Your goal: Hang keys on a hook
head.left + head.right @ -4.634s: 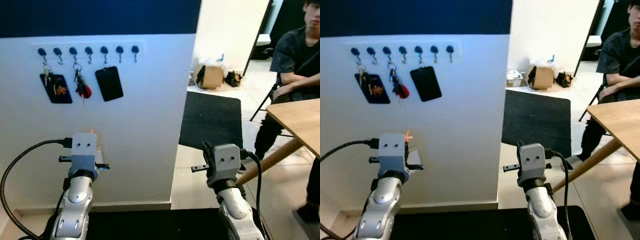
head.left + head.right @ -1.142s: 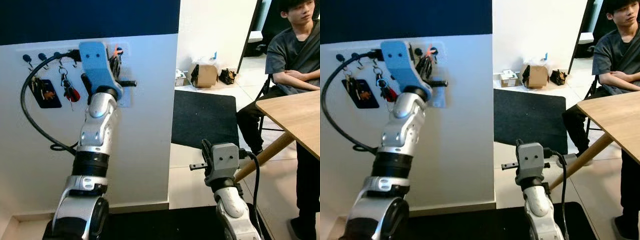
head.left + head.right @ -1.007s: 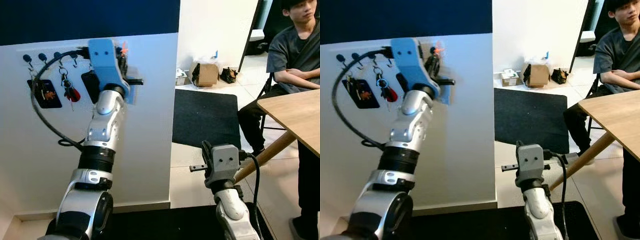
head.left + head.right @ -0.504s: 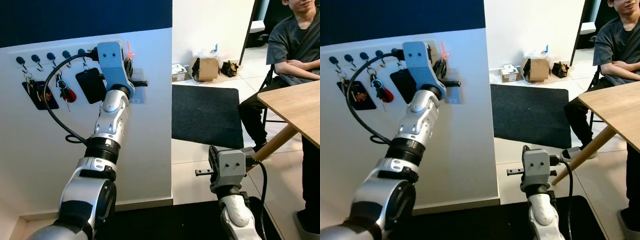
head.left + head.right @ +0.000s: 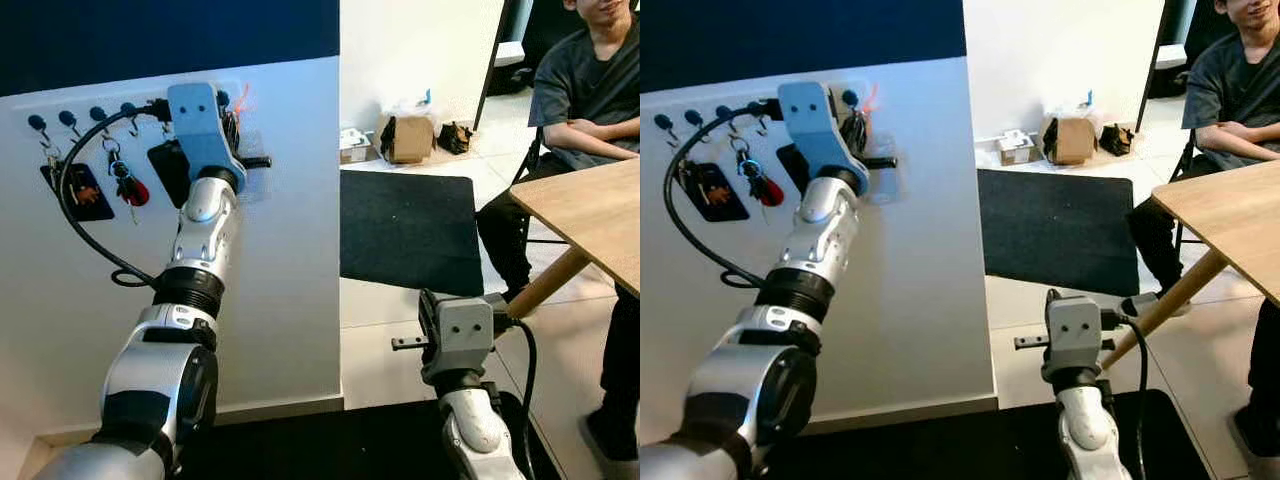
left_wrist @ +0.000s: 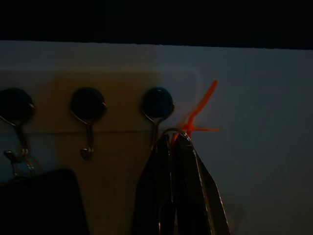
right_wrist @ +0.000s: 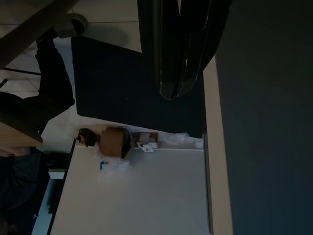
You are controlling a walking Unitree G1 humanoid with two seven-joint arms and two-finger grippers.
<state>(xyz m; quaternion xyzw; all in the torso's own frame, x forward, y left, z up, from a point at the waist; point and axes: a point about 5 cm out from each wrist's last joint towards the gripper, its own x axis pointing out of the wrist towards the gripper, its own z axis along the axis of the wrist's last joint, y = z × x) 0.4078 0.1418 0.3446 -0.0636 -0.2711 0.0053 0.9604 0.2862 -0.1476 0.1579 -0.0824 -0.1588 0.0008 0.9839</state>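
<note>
Up high, left pincer [image 6: 174, 147] raised against white wall [image 5: 290, 250], at rightmost hook [image 6: 157, 105] of hook row. Fingers [image 6: 195, 191] pressed together, clamping key ring [image 6: 177, 132]; ring sits right at fingertips, touching or just beside hook's lower curl, cannot tell if looped on. Orange tag [image 6: 198, 112] sticks up from ring beside hook. Other hooks along row carry key bunch [image 5: 127, 188] and dark fobs [image 5: 75, 192]. Right pincer [image 7: 178, 54] low, idle, fingers together, holding nothing. Person [image 5: 585, 90] seated beside wooden bench [image 5: 590, 215].
</note>
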